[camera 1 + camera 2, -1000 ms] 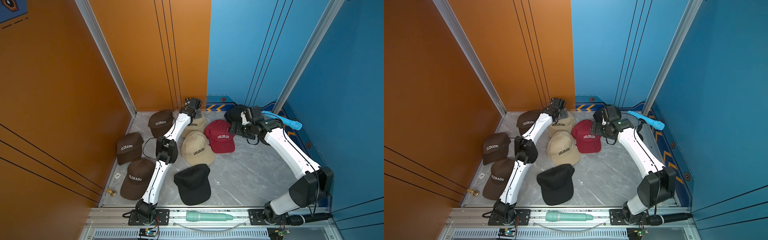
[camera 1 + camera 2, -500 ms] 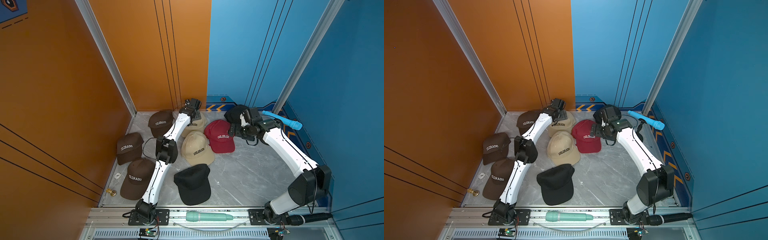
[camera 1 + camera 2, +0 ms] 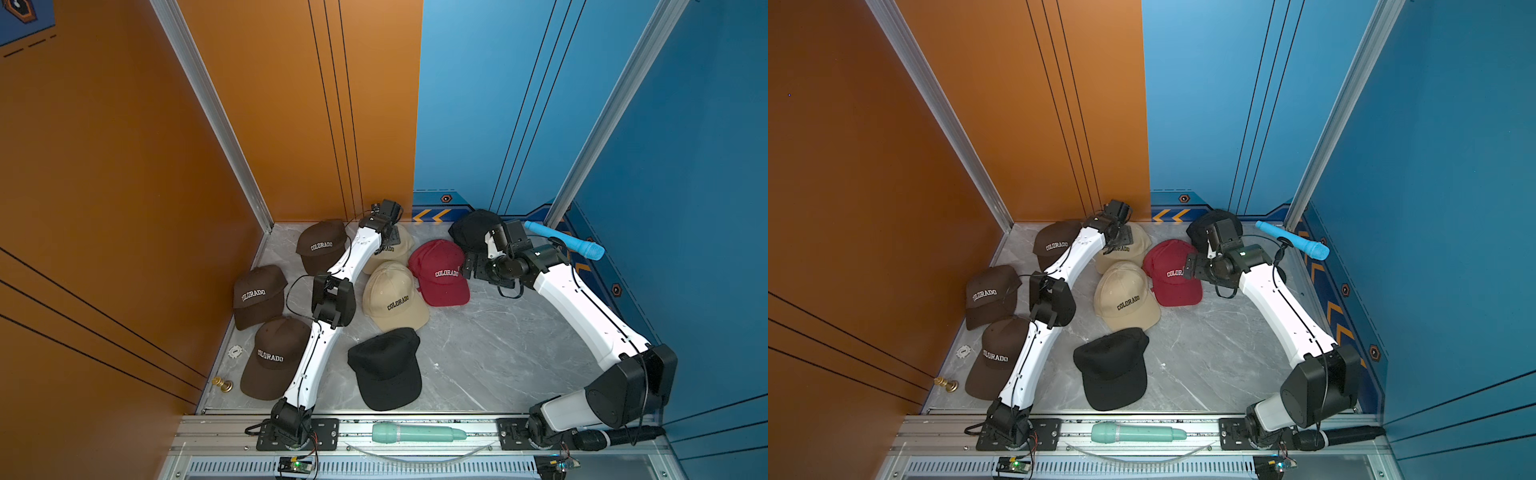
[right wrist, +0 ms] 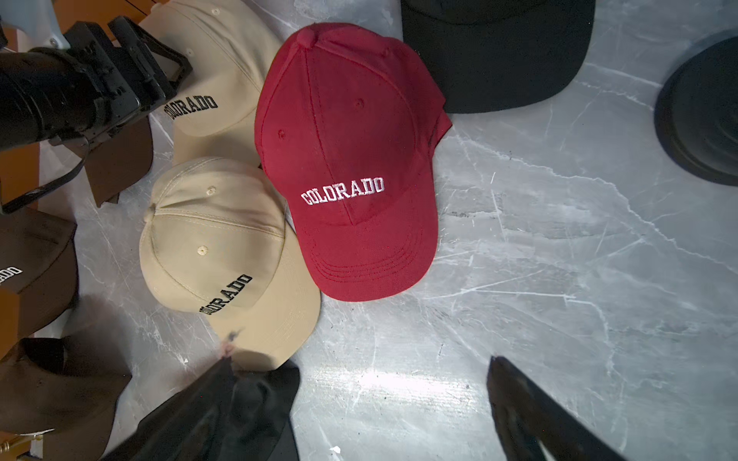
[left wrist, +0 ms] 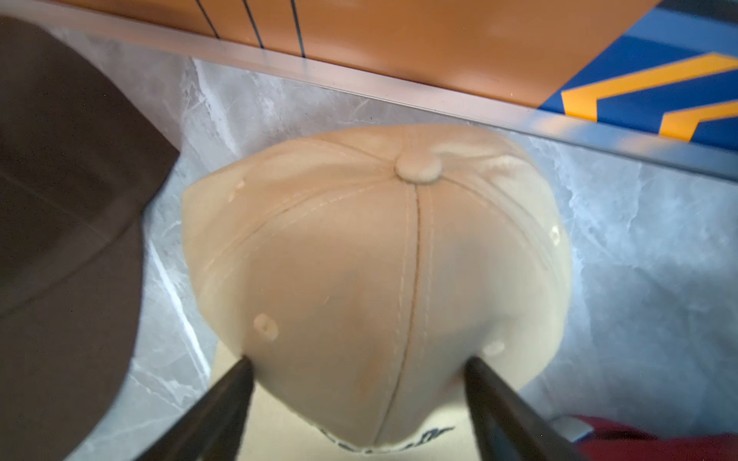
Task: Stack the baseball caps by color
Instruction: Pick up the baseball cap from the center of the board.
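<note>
My left gripper (image 5: 357, 361) is open and straddles the crown of the far beige cap (image 5: 359, 247), a fingertip touching each side; it shows in a top view (image 3: 390, 241). A second beige cap (image 3: 392, 297) lies nearer, next to a red cap (image 3: 438, 270). Three brown caps (image 3: 322, 245) (image 3: 257, 293) (image 3: 272, 355) line the left wall. One black cap (image 3: 386, 365) lies near the front and another (image 3: 471, 228) at the back. My right gripper (image 4: 363, 371) hangs open over bare table beside the red cap (image 4: 347, 159), holding nothing.
A blue microphone (image 3: 565, 245) leans on the right wall. A teal handle (image 3: 415, 433) lies on the front rail. A brass pawn (image 3: 222, 384) and a white chip (image 3: 235, 352) sit by the left wall. The back wall stands just behind the far caps.
The left jaws have narrowed onto the far beige cap's crown. The right arm has barely shifted and its jaws stay wide.
</note>
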You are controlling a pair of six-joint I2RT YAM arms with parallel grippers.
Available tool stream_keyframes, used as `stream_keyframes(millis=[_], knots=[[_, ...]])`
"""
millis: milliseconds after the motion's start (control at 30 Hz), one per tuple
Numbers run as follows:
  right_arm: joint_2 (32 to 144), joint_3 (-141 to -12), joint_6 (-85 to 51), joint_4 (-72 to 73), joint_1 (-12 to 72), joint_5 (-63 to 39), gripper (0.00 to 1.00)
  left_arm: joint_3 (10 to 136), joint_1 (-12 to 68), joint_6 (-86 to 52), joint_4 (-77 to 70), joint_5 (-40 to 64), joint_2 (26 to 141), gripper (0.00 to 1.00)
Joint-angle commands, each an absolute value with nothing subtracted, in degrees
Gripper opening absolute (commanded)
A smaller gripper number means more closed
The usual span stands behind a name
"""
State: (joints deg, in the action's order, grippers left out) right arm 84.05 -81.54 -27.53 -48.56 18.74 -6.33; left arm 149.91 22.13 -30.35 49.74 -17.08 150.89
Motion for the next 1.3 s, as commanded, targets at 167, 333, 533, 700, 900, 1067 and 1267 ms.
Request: stream_keyframes(millis=[167,333,533,700,900,1067,1267], knots=[[81.1,-79.8,-29.2,-51.4,18.7,-5.0,1.0,150.6,21.3,-29.2,52.0,-16.2,154.0,0.63],[80.8,-80.0,-29.2,-52.1,18.6,-4.6,1.0,150.9,21.2,-29.5,52.0,-15.4,155.1,0.48],[80.7,-80.2,-29.2,-52.4,18.8,-4.7,1.0,150.9,21.1,-29.7,52.0,-15.1,155.1,0.28],[81.1,-80.6,-29.0,-52.5,18.7,-4.7,1.0,150.6,21.4,-29.6,52.0,-15.6,153.4,0.09],[82.1,-80.7,-28.9,-51.1,18.7,-5.6,1.0,150.8,21.5,-28.7,52.0,-17.2,150.1,0.0],[82.5,-79.9,-29.1,-49.0,18.7,-6.5,1.0,150.8,21.5,-28.3,52.0,-17.9,146.9,0.0],[83.0,-78.9,-29.3,-46.9,18.7,-7.8,1.0,151.9,21.9,-27.9,52.0,-19.8,142.8,0.0]])
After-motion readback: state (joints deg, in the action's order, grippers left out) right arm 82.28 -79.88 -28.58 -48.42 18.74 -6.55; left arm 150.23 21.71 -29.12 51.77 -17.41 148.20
